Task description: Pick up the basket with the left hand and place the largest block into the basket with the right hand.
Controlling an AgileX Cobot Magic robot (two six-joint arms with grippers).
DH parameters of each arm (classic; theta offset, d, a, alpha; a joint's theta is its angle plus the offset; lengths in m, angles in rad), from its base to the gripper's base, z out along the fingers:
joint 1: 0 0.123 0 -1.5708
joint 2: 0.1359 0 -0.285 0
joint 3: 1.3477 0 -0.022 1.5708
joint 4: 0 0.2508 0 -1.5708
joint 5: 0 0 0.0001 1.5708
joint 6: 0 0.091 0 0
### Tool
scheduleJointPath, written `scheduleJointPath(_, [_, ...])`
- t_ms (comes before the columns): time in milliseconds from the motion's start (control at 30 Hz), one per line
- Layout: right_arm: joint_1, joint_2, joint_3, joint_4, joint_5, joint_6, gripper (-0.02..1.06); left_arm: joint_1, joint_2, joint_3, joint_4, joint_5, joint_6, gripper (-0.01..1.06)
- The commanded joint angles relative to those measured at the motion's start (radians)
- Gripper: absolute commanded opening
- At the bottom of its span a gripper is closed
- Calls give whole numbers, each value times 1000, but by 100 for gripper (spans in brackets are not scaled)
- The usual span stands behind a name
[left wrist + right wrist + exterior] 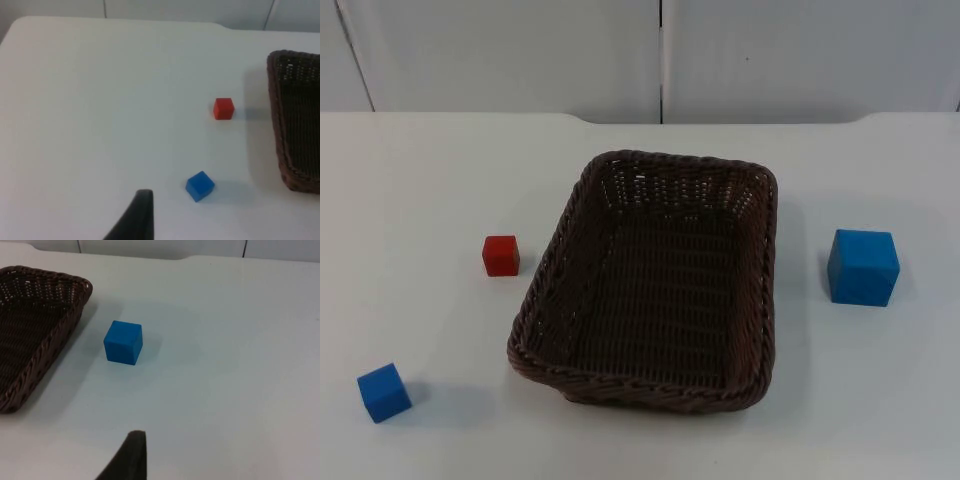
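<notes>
A dark brown wicker basket stands empty in the middle of the table. The largest block, a blue cube, rests on the table to the basket's right, a short gap from its wall. My right gripper hovers above the table, some way short of that blue cube and beside the basket. My left gripper hangs over the table's left part, well apart from the basket. Neither gripper touches anything.
A small red cube lies just left of the basket. A small blue cube sits near the front left of the table. The grey partition wall closes the far edge.
</notes>
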Motion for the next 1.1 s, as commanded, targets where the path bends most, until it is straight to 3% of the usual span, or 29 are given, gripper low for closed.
scheduleJointPath(0, [-2, -3, 0, 2, -6, -12, 105, 4, 12, -11, -25, 4, -3, 105])
scheduleJointPath(467, [-2, -3, 0, 2, -6, -12, 105, 4, 178, -12, -87, -24, -3, 105])
scheduleJointPath(700, [-2, -3, 0, 2, -6, -12, 105, 4, 434, -14, -151, -61, -3, 105])
scheduleJointPath(1067, [-2, -3, 0, 2, -6, -12, 105, 4, 763, -14, -261, -163, 168, 105])
